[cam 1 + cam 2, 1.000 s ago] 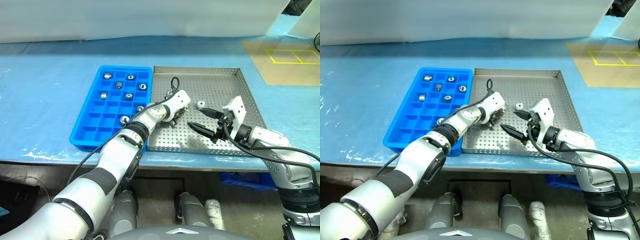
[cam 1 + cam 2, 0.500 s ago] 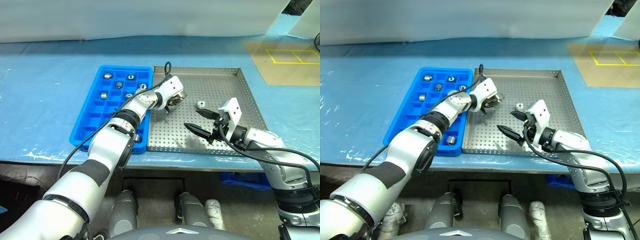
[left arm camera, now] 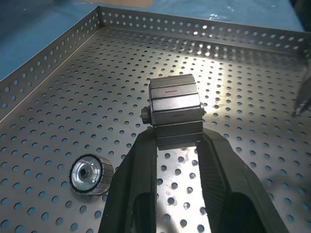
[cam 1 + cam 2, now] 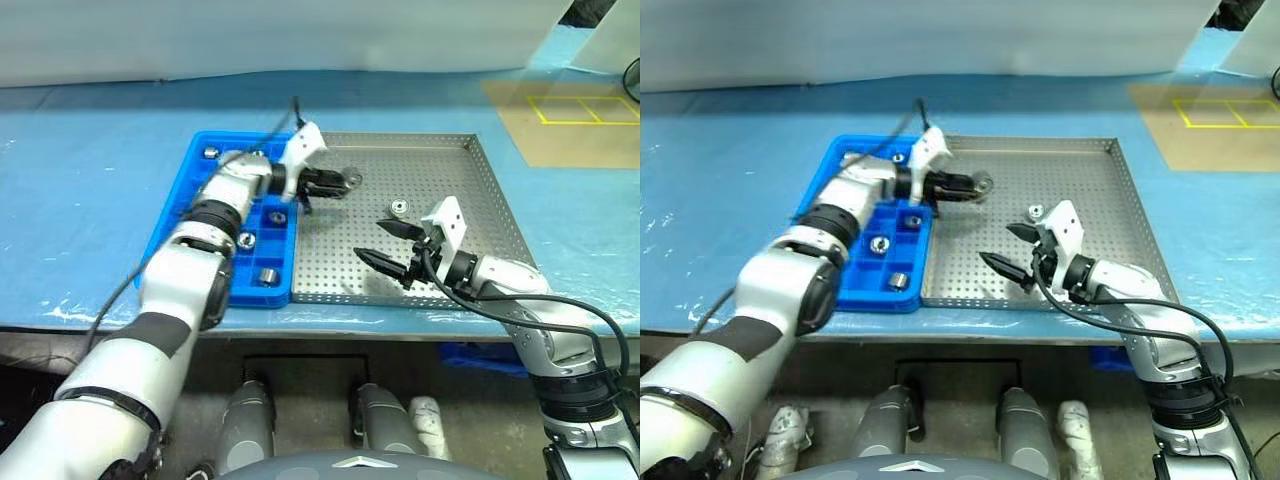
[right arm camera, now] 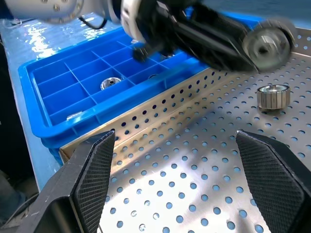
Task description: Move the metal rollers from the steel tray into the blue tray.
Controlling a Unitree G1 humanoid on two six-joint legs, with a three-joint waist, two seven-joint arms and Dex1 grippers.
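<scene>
One metal roller (image 3: pixel 175 112) is held clamped between the fingers of the left gripper (image 4: pixel 343 181), raised above the far-left part of the steel tray (image 4: pixel 470 200); in the left wrist view it is seen side-on, its axis lying across the gap between the two fingers, roughly level. A second roller (image 4: pixel 399 208) rests on the perforated floor of the steel tray, well apart from the walls, its hole turned up, seen at a slant in the left wrist view. In the blue tray (image 4: pixel 171 230), which lies touching the steel tray's left wall, three rollers can be counted in the near compartments, with a fourth in a far corner compartment; others may be hidden behind the left arm. The right gripper (image 4: pixel 393 246) is held well above the steel tray's floor near its front edge, its two fingers spread wide with nothing between them, pointing toward the blue tray. The rest of the steel tray's floor is bare, most of it to the right.
</scene>
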